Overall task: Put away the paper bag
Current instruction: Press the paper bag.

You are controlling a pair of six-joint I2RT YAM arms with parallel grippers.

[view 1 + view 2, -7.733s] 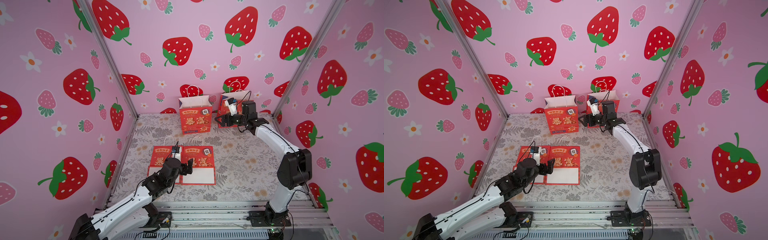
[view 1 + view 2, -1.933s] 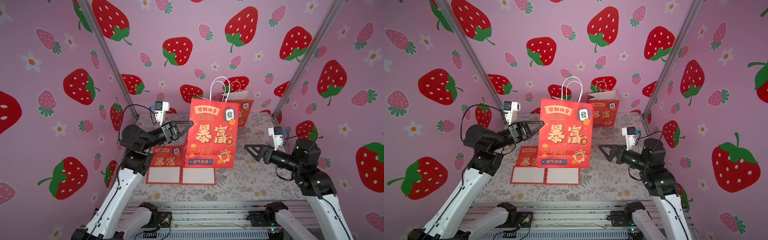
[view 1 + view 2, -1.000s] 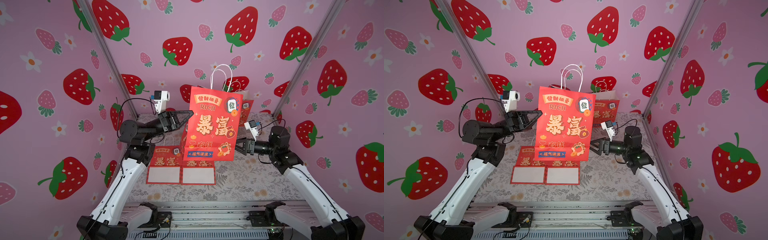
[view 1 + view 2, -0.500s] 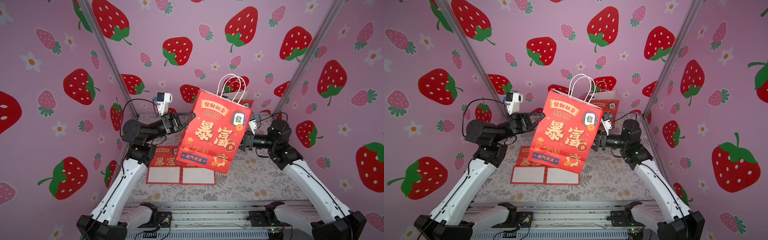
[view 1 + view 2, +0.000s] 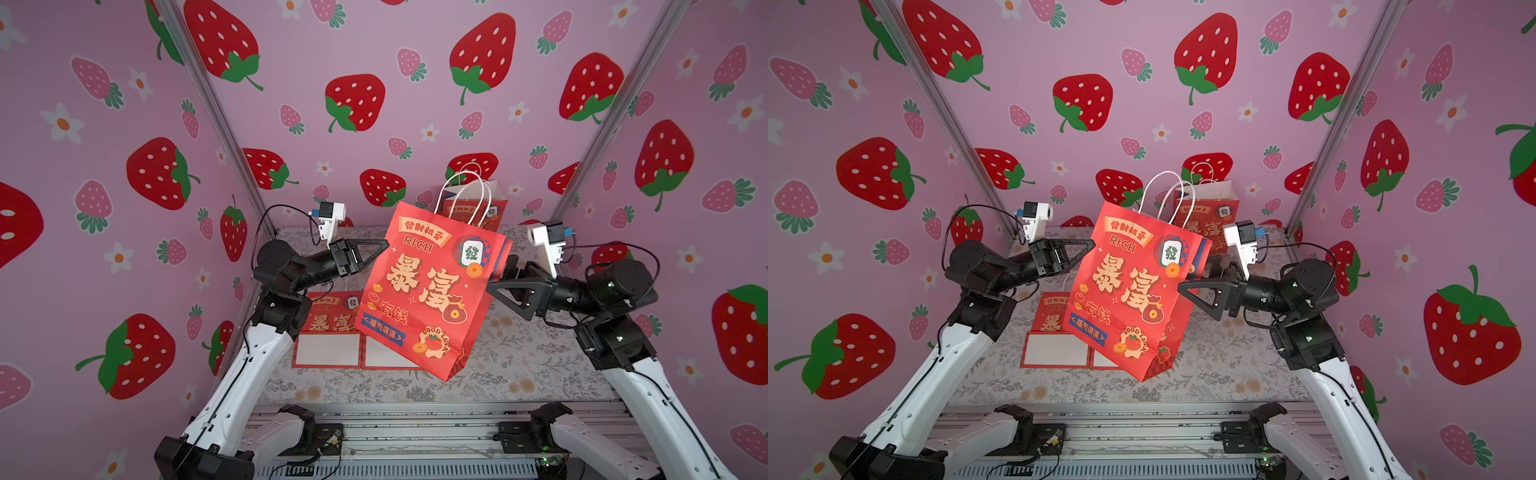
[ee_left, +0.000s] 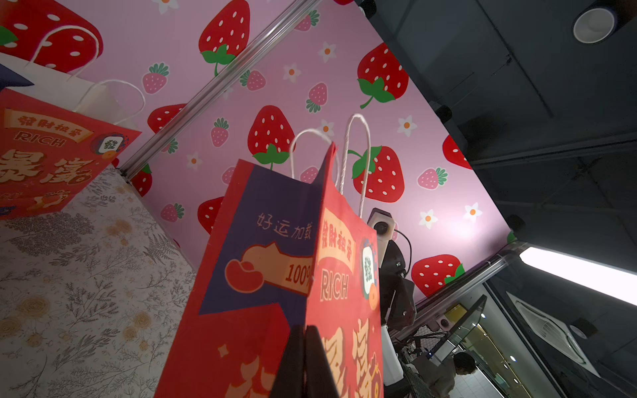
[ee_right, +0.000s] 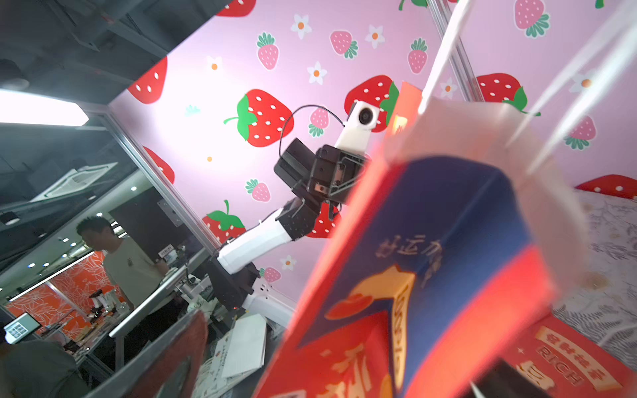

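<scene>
At far left, strawberry-print walls [image 5: 124, 124] in pink. Next, the left claw [image 5: 385, 245], clamped shut on the upper left edge of the red paper bag [image 5: 419, 291]. Same pinch plain in the left wrist view, with the left claw [image 6: 303, 332] closed on the fold between the printed front and the blue side panel. Mid-frame in both top views, the paper bag [image 5: 1125, 291] hanging above the table [image 5: 519, 353], tilted, with its top edge sloping down toward the right, one bottom corner lowest and the white handles up. Beneath and behind it, two flat bags [image 5: 328, 322] side by side on the flowered cloth, the right-hand one largely hidden. Farther back, against the rear wall, a standing bag [image 5: 496, 208] of the same print. At right, the right claw [image 5: 498, 273], spread wide, one finger in front of the paper bag's right edge and one behind it. Contact with the paper impossible to tell. In the right wrist view, the paper bag [image 7: 431, 258] blurred and close, blue side panel foremost, between those spread fingers.
</scene>
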